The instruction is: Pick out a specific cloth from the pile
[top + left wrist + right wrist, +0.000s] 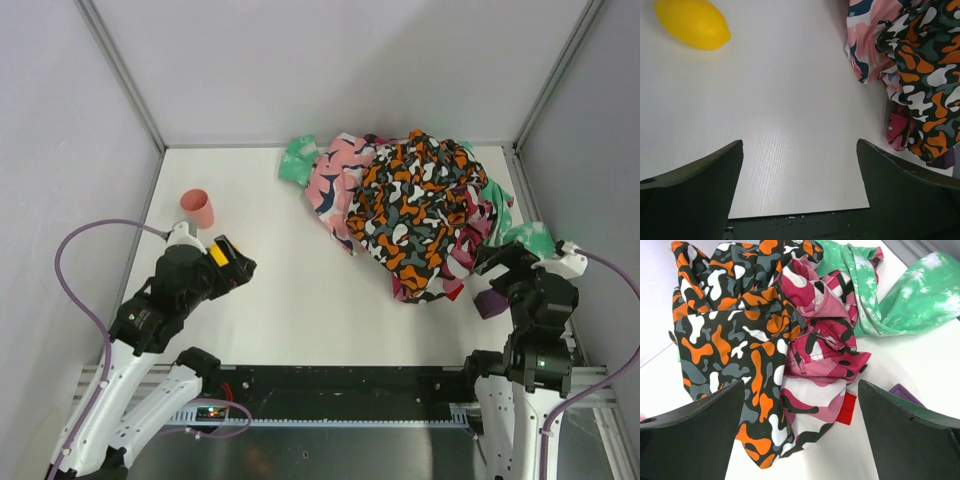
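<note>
left gripper (232, 262), 8 o'clock: fingers apart, empty. right gripper (497, 263), 4 o'clock: fingers apart, empty, just beside pile (405, 205) at 1 o'clock. pink cup (198, 208), 10 o'clock.

You see a lemon (692, 23) in the upper left of the frame, lying on the white desk (790, 110). The pile (925, 75) crowds the right edge, with orange camouflage over pink. Your left end effector (800, 185) sits along the bottom, its fingers wide apart.
</note>
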